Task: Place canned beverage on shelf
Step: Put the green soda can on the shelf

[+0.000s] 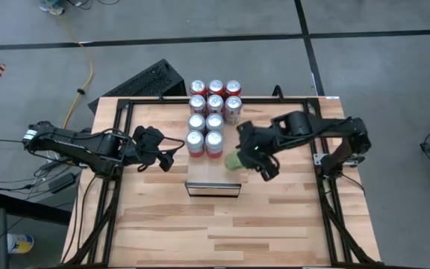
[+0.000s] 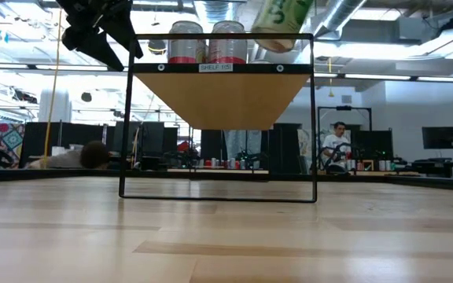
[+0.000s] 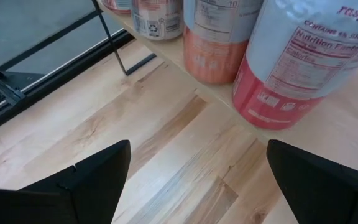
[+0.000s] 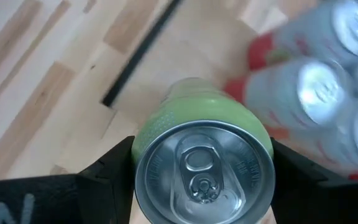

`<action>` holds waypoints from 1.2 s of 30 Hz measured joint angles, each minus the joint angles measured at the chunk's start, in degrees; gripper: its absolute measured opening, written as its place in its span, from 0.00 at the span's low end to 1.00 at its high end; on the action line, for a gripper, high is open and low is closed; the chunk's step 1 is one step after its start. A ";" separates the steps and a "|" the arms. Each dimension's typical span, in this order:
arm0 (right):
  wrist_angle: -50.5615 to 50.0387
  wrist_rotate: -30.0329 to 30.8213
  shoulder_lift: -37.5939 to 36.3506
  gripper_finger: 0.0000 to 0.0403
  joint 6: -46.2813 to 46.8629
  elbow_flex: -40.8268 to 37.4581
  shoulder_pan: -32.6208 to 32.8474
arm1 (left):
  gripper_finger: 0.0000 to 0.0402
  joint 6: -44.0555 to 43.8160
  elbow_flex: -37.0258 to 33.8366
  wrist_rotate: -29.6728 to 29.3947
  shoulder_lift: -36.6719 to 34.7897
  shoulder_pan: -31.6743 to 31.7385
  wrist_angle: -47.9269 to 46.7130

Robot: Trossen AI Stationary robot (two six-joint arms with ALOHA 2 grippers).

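The shelf [image 1: 213, 179] runs from the table's middle toward its far edge. Several red-and-silver cans [image 1: 206, 123] stand in rows on its light wood top; the stretch behind its dark front edge [image 2: 219, 67] is bare. My right gripper [image 1: 239, 155] is shut on a green can [image 1: 234, 160] just right of the shelf's near part, and in the low view that can [image 2: 281, 17] shows tilted above the shelf's right corner. My left gripper [image 1: 164, 153] stands open left of the shelf, nothing between its fingers [image 3: 98, 177], facing the red cans [image 3: 291, 68]. My right gripper pinches the green can's side wall just below its top rim [image 4: 146, 135], one finger [image 4: 107, 177] on each side. The fingers come from above, slanting down, and the lid with its pull tab [image 4: 201, 171] faces the wrist. The can is lifted clear and tilted.
Black frame rails [image 1: 118, 142] run along the tabletop's left, right and far sides. A dark wedge-shaped box lies beyond the table's far left corner. Bare wood [image 1: 222, 232] stretches in front of the shelf toward the near edge.
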 joint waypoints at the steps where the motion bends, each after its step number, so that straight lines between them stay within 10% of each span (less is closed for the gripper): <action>1: -1.13 -0.42 1.36 0.65 -1.09 1.38 0.46 | 0.90 -0.07 0.00 -0.13 0.01 0.00 -0.07; 13: -9.20 -1.49 12.76 0.65 -7.92 14.31 1.76 | 0.90 -0.15 0.00 -0.69 0.00 0.00 -0.13; 36: -10.38 -5.28 16.42 0.65 -8.99 14.57 0.66 | 0.90 0.70 -0.02 -1.15 0.00 0.00 -0.17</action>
